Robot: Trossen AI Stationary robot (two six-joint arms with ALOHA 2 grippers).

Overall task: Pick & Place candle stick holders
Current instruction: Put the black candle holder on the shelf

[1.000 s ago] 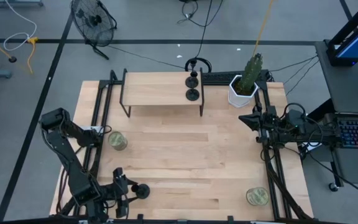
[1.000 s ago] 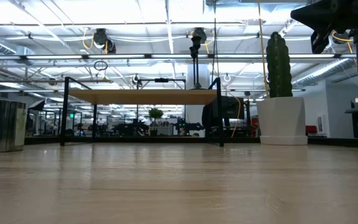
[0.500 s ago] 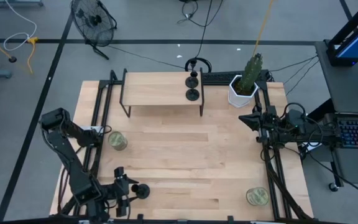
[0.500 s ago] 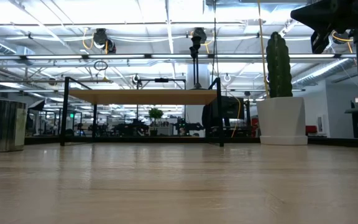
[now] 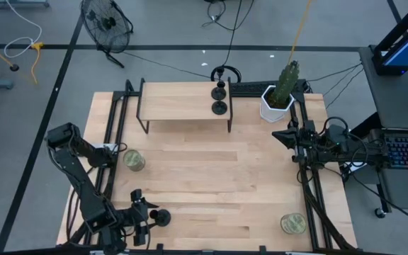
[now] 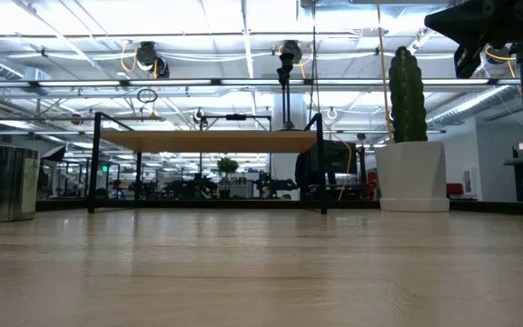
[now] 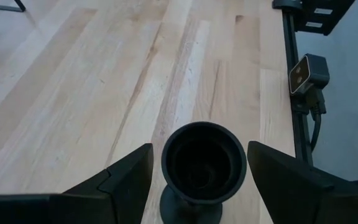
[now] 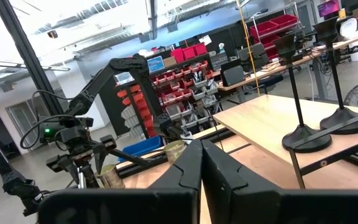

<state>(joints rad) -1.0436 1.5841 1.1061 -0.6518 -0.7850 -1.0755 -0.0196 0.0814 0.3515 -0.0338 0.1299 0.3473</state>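
Observation:
One black candle stick holder (image 7: 203,163) stands upright on its round base (image 7: 190,210) on the table near the front left corner. My left gripper (image 5: 149,219) is open around it, slanting down, with one finger (image 7: 127,178) on each side of the cup and a narrow gap showing. Two more holders (image 5: 219,89) (image 5: 219,107) stand on the wooden shelf (image 5: 179,100) at the back. My right gripper (image 8: 201,167) is shut on nothing, held up at the table's right edge (image 5: 290,136).
Two greenish glass jar candles stand on the table, one at the left (image 5: 134,161) and one at the front right (image 5: 293,224). A cactus in a white pot (image 5: 278,99) stands right of the shelf. A small camera (image 7: 307,73) sits on the rail at the front edge.

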